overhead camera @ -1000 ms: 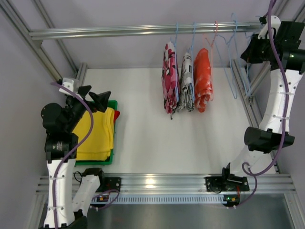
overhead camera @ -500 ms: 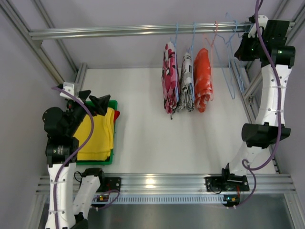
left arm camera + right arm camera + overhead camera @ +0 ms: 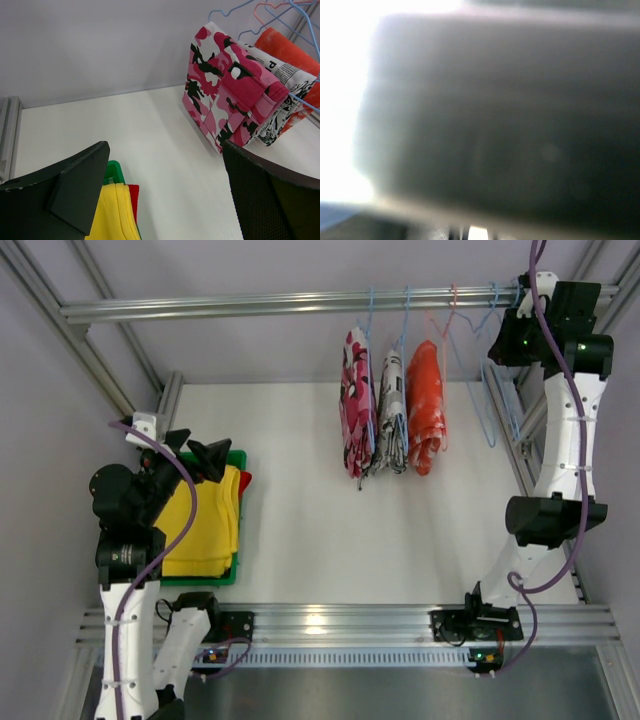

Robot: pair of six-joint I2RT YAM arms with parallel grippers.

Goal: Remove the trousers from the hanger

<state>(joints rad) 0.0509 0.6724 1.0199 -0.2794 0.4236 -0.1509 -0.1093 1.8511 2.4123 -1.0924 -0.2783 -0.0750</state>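
Red trousers (image 3: pixel 425 405) hang folded on a hanger (image 3: pixel 452 305) from the far rail (image 3: pixel 250 306), rightmost of three pairs, long axis running down toward the worktop (image 3: pixel 300 490). Right gripper (image 3: pixel 500 340) sits at rail height just right of them, with empty hangers (image 3: pixel 490 380) between; its opening cannot be told. Left gripper (image 3: pixel 203 447) is wide and empty over the green tray (image 3: pixel 200 580) holding yellow trousers (image 3: pixel 200 520), well apart from the rail. Left wrist view confirms the wide spread. Right wrist view is blurred dark, unreadable. Judgement: the right arm is nearer.
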